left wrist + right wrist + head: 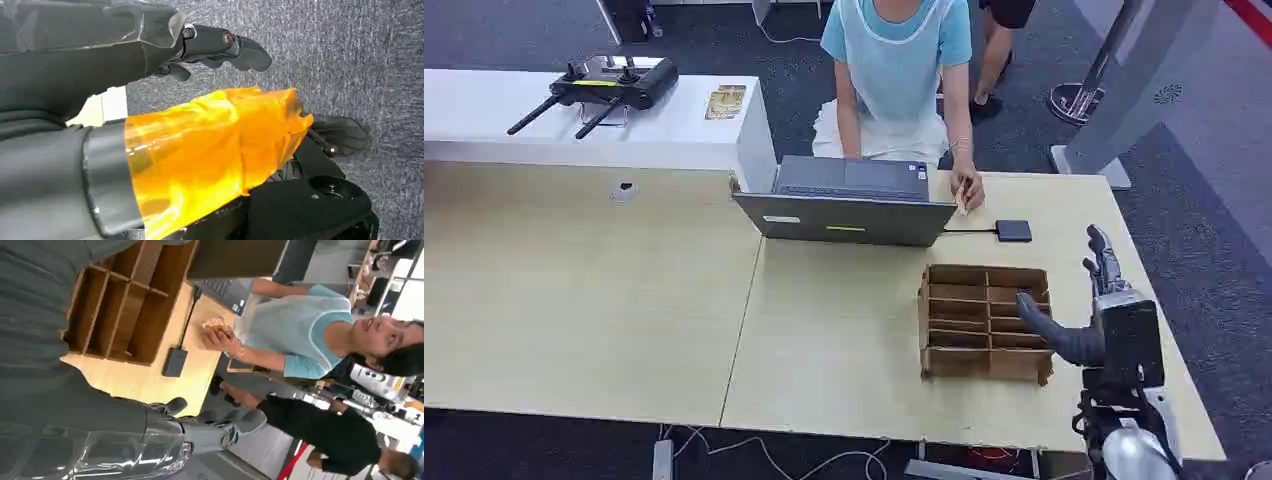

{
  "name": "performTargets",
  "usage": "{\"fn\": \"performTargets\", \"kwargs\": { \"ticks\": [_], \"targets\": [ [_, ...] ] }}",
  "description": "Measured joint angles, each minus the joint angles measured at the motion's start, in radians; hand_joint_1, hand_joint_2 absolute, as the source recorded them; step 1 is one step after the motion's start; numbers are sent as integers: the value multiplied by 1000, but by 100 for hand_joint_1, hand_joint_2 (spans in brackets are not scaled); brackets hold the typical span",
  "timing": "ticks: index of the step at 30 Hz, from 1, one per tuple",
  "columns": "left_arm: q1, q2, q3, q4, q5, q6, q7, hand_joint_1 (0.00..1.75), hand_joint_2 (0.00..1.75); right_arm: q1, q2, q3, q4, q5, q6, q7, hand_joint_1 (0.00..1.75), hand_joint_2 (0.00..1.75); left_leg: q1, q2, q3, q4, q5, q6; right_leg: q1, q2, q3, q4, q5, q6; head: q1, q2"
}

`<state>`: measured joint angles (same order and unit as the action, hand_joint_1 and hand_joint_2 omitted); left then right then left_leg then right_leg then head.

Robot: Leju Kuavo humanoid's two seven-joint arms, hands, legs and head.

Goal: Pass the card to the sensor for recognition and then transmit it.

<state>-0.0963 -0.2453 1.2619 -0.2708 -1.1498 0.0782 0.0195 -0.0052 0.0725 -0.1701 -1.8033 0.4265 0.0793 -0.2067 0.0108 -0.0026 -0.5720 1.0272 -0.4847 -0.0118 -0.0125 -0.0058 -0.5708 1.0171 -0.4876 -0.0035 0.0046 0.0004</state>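
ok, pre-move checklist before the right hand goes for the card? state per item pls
1. Card location: ok. The small pale card is held by the person's hand beside the grey laptop, not by the robot.
2. Right hand free: ok. Fingers apart, nothing in it, raised near the brown cardboard divider box.
3. Sensor reachable: ok. The small black square sensor lies uncovered on the light wooden table, cabled to the laptop.
4. Left hand: open; it hangs over grey carpet.
5. Box compartments empty: cannot tell for those behind the right hand.
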Motion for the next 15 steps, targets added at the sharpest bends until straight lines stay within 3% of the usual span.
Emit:
{"fn": "performTargets", "kwargs": {
  "ticks": [6,11,15],
  "targets": [
    [0,3,0,0,3,1,-1,0,0,-21,29,0,-5,39,-9,0,0,175,0,0,0,0,0,0,0,0,0,0,0,0,0,0],
    [0,3,0,0,4,-3,-3,0,0,-25,33,0,3,-96,78,-26,0,175,0,0,0,0,0,0,0,0,0,0,0,0,0,0],
    [0,5,0,0,4,-5,-4,0,0,-29,33,0,21,-145,89,-39,0,175,0,0,0,0,0,0,0,0,0,0,0,0,0,0]
  ]
}}
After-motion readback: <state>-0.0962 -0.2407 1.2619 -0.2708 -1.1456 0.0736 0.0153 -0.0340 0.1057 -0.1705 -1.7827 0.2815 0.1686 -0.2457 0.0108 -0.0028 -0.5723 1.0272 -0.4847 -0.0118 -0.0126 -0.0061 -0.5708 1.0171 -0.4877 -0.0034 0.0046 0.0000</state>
